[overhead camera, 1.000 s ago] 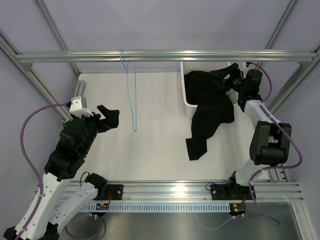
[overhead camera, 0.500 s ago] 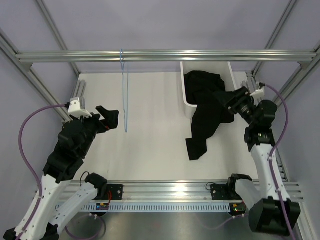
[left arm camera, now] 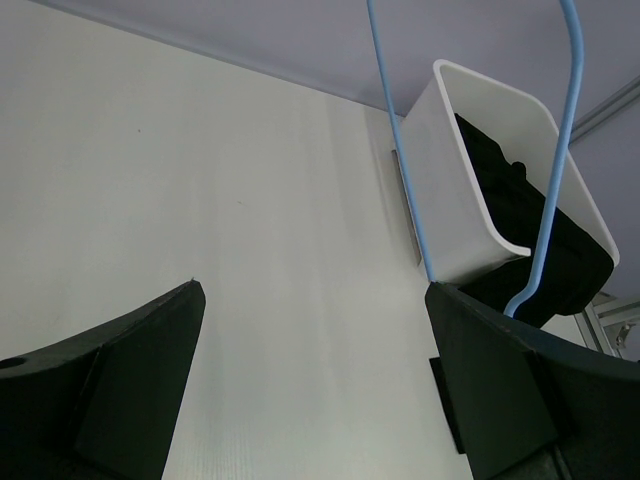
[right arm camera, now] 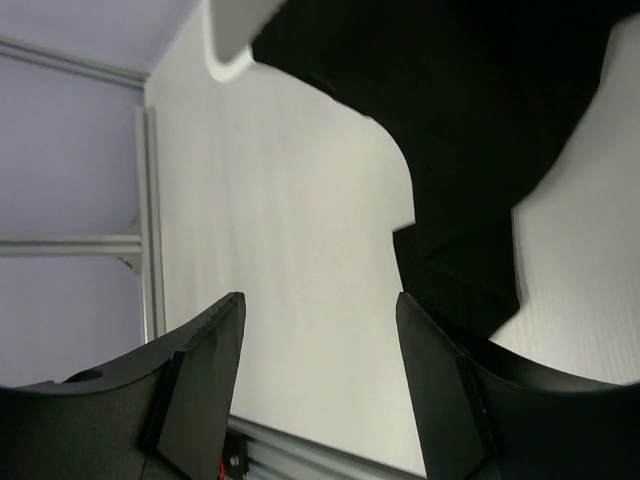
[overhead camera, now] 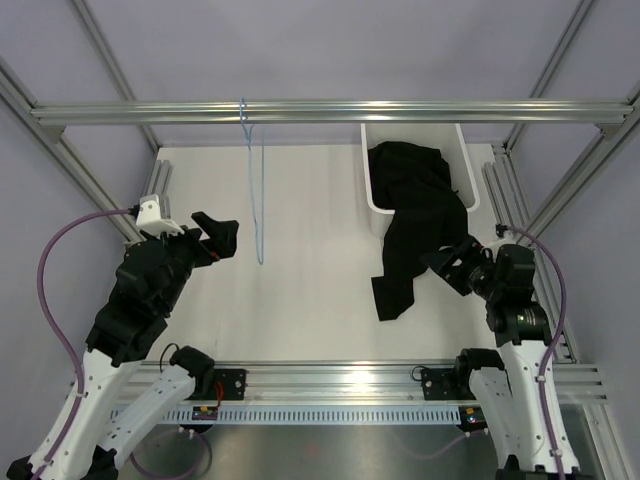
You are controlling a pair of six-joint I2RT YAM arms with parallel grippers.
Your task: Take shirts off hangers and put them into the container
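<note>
The black shirt [overhead camera: 415, 215] hangs over the near rim of the white basket [overhead camera: 468, 170], partly inside it, with one end trailing across the table to the front. The light-blue hanger [overhead camera: 258, 190] hangs bare from the top rail. My right gripper [overhead camera: 450, 265] is open and empty, just right of the shirt's trailing part. In the right wrist view the shirt [right arm camera: 470, 130] lies ahead of the open gripper [right arm camera: 320, 300]. My left gripper [overhead camera: 220, 237] is open and empty, left of the hanger. The left wrist view shows the hanger [left arm camera: 400, 150], the basket [left arm camera: 450, 190] and the gripper [left arm camera: 312, 290].
An aluminium rail [overhead camera: 320, 110] spans the back and carries the hanger's hook. Frame posts run down both sides, and one short rail [right arm camera: 150, 200] lies along the table's right edge. Another rail [overhead camera: 330, 378] crosses the near edge between the arm bases.
My right arm has drawn back from the basket toward the near edge, leaving the shirt draped over the rim. The hanger swings slightly. The left arm has not moved.
</note>
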